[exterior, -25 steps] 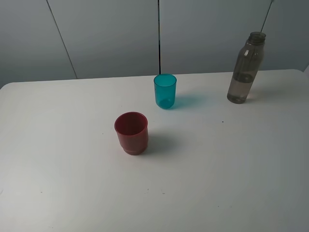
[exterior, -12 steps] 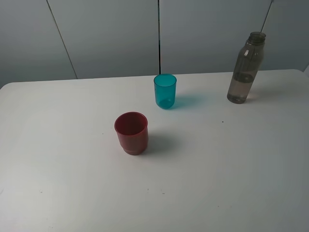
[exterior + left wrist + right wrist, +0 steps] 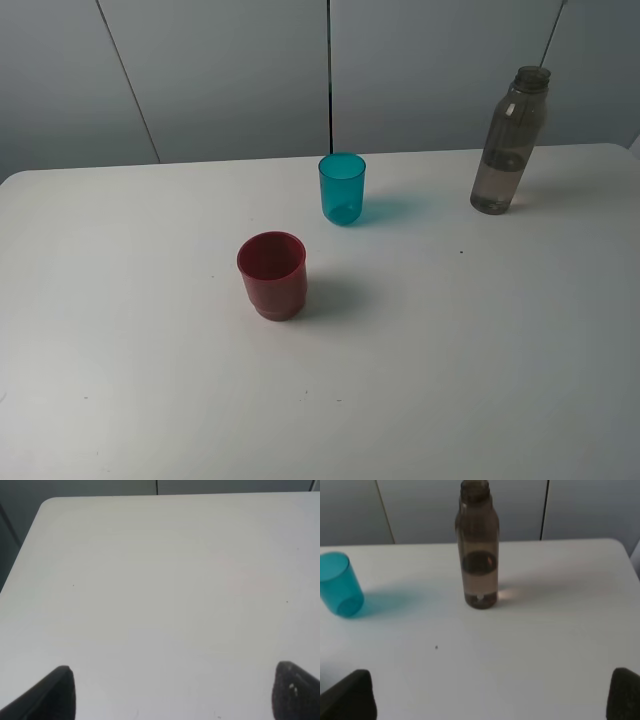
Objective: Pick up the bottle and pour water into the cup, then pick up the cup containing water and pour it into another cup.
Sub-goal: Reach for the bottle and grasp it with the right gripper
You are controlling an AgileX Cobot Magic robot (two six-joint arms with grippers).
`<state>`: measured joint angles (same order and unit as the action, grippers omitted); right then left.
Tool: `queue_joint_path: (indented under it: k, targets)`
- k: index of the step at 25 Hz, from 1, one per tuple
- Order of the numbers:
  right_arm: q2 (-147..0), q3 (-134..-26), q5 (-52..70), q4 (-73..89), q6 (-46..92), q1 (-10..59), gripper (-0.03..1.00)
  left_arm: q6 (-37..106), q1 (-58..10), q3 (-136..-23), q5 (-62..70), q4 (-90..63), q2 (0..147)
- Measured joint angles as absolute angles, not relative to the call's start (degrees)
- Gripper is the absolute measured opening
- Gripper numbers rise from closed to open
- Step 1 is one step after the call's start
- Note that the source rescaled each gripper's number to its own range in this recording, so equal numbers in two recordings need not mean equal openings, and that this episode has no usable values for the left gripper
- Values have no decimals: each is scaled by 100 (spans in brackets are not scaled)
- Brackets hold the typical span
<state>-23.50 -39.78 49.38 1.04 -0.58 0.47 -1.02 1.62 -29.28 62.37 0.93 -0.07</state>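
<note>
The tall smoky grey-brown bottle stands upright at the back right of the white table, partly filled with water. The right wrist view shows the bottle straight ahead of my right gripper, whose dark fingertips stand wide apart and empty. The teal cup stands upright at the back centre; it also shows as the teal cup in the right wrist view. The squat red cup stands nearer the front, left of centre. My left gripper is open over bare table.
Grey wall panels rise behind the table's far edge. The table's rounded far left corner shows in the left wrist view. Neither arm appears in the exterior high view.
</note>
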Motion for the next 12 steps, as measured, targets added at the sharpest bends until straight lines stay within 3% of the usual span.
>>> queue_joint_path:
  k: [6,12]
  targets:
    - [-4063,-4021,3361,351,-58,47,100,-113,162,-2928,6237,93,-7]
    - [-5660,-3953,2718,555,-58,98,100,-113,162,-2928,6237,93,-7]
